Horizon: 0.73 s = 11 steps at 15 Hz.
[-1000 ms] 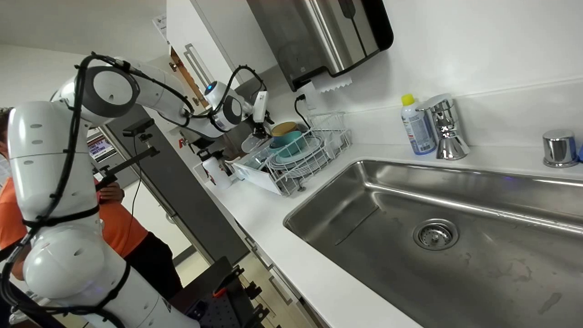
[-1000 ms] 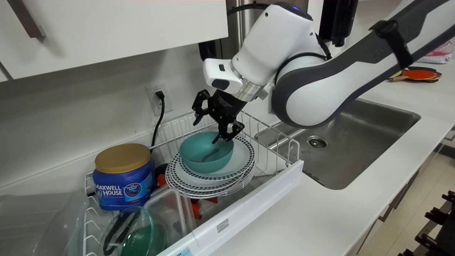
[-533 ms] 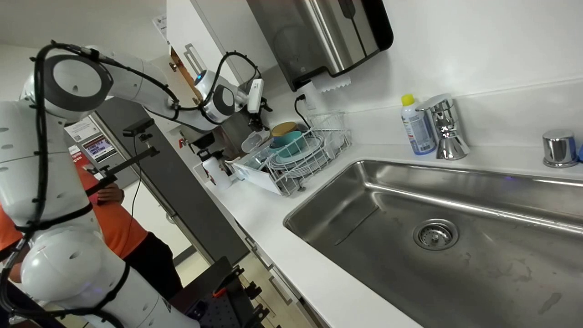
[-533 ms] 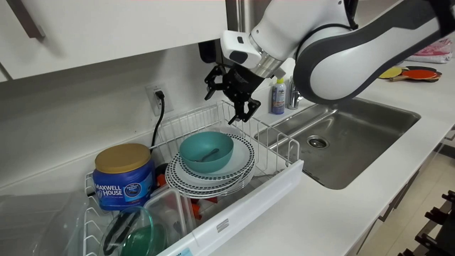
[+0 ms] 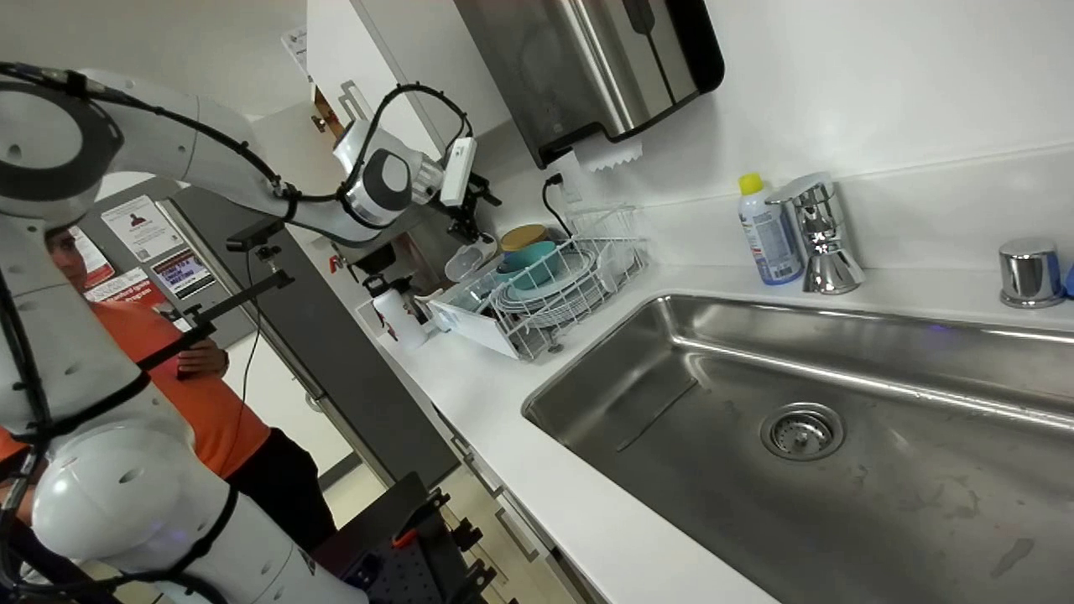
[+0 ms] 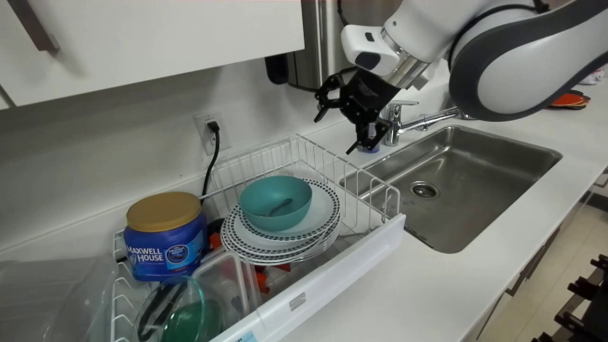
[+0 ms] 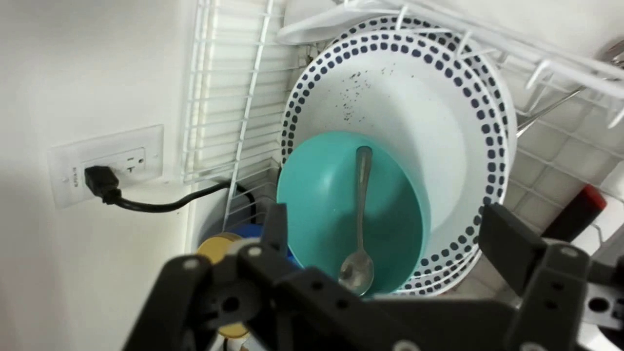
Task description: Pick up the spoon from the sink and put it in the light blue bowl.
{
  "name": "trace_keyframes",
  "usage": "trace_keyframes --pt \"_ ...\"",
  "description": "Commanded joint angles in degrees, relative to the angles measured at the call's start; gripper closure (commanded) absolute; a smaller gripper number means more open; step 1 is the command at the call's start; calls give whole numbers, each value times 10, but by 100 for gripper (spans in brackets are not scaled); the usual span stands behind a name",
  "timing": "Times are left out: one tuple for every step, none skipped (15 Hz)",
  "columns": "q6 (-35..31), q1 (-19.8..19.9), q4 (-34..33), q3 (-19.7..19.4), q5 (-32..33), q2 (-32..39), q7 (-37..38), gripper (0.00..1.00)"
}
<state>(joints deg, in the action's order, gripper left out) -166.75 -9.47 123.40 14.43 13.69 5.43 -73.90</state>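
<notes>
Spoon (image 7: 361,195) is lying inside the light blue bowl (image 7: 312,204), and your end effector (image 6: 333,135) is hanging wide open.
Its black, angular fingers (image 7: 507,243) are standing well apart, gripping nothing; in both exterior views you are holding it higher than the bowl and clear of it. In the wrist view, the spoon's slim metal handle and shiny oval head are lying along the bowl's smooth, curved inside. That round bowl is resting on stacked white plates (image 7: 448,136) rimmed with dark dots, within a white wire dish rack (image 6: 361,256). Beside it, the rectangular stainless steel sink (image 6: 494,190) is showing a round drain (image 6: 424,190).
</notes>
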Motion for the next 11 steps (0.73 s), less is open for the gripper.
trace_keyframes --pt "62 10 80 0 -33 -101 -18 0" --pt "83 11 97 -4 -33 -127 -10 0" --pt "102 11 110 -6 -43 -148 -13 0" --pt "125 12 125 -10 -45 -174 -6 0" --pt "146 -4 135 -29 -47 -194 -1 0" --pt "177 -7 144 -36 -50 -215 4 0" --pt "202 -9 150 -41 -46 -233 11 0" --pt "226 -12 155 -47 -46 -248 15 0" --pt "246 -15 159 -51 -45 -262 18 0" --pt "262 -19 163 -56 -45 -274 19 0" --pt "275 -21 165 -57 -44 -285 23 0"
